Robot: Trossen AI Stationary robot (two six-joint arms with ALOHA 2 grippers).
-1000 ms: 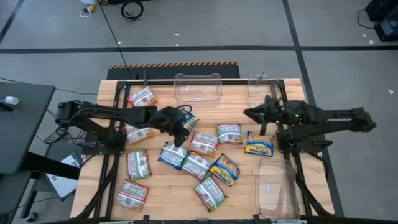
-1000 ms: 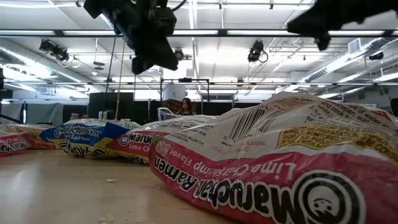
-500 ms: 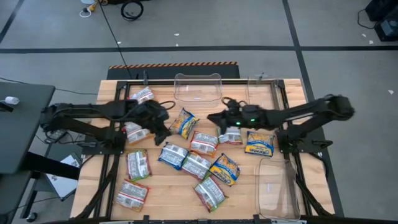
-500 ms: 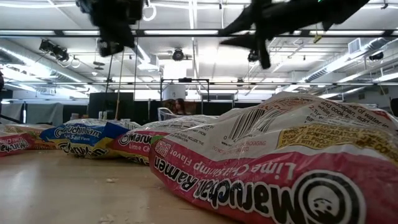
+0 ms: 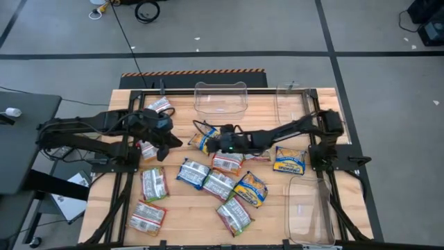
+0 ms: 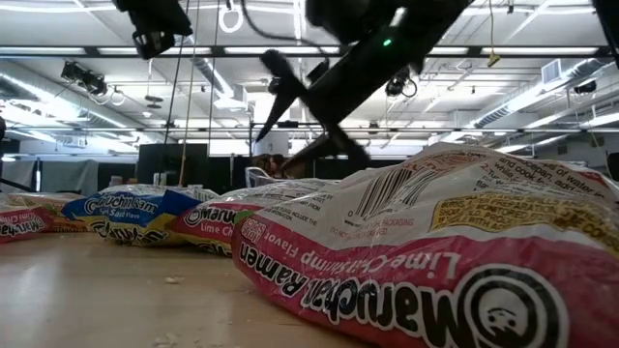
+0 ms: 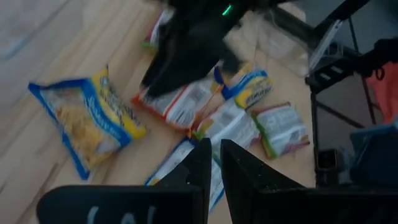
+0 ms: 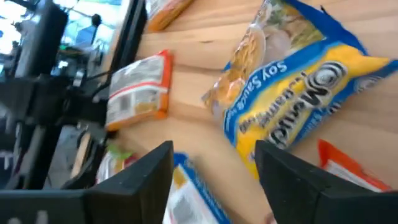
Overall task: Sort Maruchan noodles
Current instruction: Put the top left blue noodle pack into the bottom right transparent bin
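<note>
As seen from above, my right gripper (image 5: 210, 141) reaches across the desk's middle, over a blue-and-yellow packet (image 5: 202, 138) toward the left side. My left gripper (image 5: 166, 142) hovers near the left edge beside a red-and-white packet (image 5: 147, 148). The other Maruchan noodles (image 5: 220, 183) lie scattered across the desk's middle and near-left corner; two clear bins (image 5: 221, 97) stand along the far edge.

Low view: a red-and-white Lime Chili Shrimp packet (image 6: 435, 261) fills the foreground; both arms hang overhead.

Left wrist view: my left fingers (image 7: 200, 163) are nearly together with nothing between them, above the scattered packets.

Right wrist view: my right fingers (image 8: 153, 169) stand wide apart and empty, the Soy Sauce packet (image 8: 292, 81) lying just beyond them.
</note>
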